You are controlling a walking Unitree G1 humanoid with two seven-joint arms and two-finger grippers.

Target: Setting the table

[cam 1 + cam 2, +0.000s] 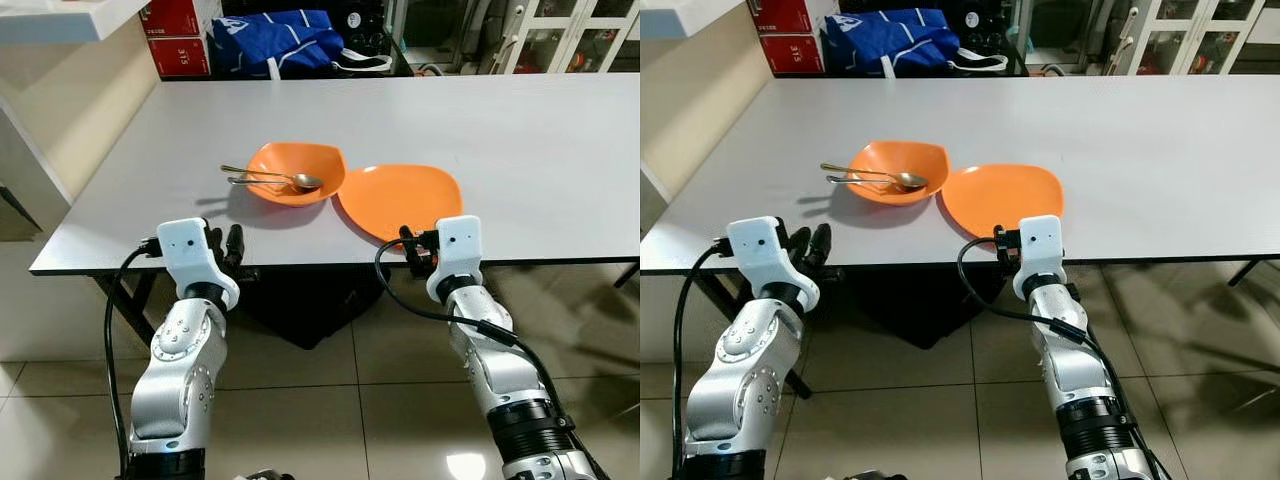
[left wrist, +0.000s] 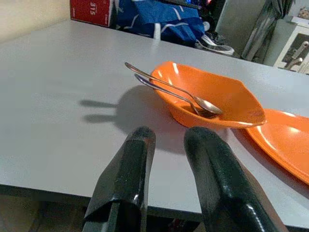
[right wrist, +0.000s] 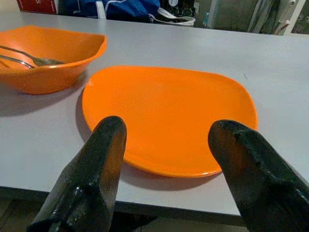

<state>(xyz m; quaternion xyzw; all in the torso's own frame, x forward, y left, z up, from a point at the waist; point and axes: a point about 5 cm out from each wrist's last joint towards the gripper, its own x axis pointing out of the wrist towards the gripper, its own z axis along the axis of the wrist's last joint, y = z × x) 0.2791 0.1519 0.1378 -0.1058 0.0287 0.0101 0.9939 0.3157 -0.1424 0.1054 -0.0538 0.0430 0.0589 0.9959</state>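
An orange bowl point(image 1: 297, 172) sits on the grey table point(image 1: 500, 130) with two metal utensils point(image 1: 270, 178) resting in it, handles sticking out to the left. Touching its right side lies an orange plate point(image 1: 400, 200), close to the table's front edge. My left gripper point(image 1: 225, 243) is at the table's front edge, short of the bowl, its fingers point(image 2: 137, 159) open by a narrow gap with nothing between them. My right gripper point(image 1: 415, 243) is open wide at the plate's near rim point(image 3: 169, 169), one finger to each side, not touching it.
A blue bag point(image 1: 280, 40) and red boxes point(image 1: 180, 35) stand beyond the table's far edge. Glass-fronted cabinets point(image 1: 560, 35) are at the back right. A white counter point(image 1: 60, 15) juts in at the upper left. Tiled floor point(image 1: 330, 400) lies below my arms.
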